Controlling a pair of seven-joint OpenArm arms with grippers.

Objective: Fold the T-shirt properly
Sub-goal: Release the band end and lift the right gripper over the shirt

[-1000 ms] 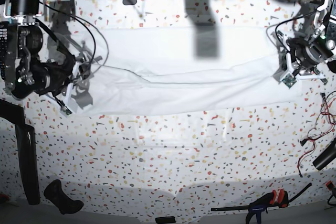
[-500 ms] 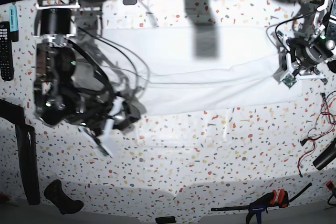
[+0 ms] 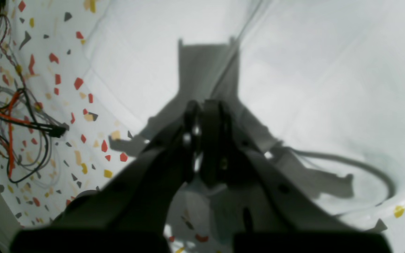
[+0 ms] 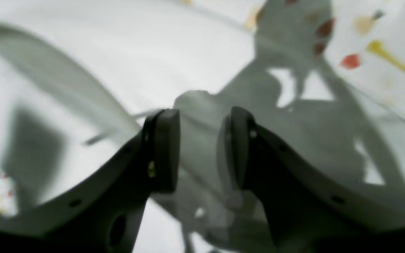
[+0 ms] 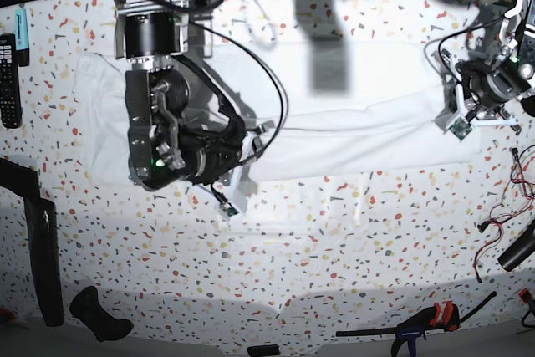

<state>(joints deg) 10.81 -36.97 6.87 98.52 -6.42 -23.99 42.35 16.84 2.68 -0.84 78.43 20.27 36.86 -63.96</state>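
Stretching across the far half of the speckled desk (image 5: 276,273), the white T-shirt (image 5: 368,114) lies as a long folded band with a crease running along it. The left gripper (image 3: 204,140) sits at the shirt's end on the right of the base view, its jaws pressed nearly together over the cloth; whether any fabric is pinched between them I cannot tell. A tangle of red and black wires (image 3: 9,116) lies on the desk beside it. The right gripper (image 4: 200,151) hangs above the shirt near the middle-left of the base view, jaws parted about halfway with nothing between them, only white cloth and its own shadow beneath. A black remote control (image 5: 8,81) rests at the desk's left edge, and a clamp (image 5: 422,323) lies near the front edge.
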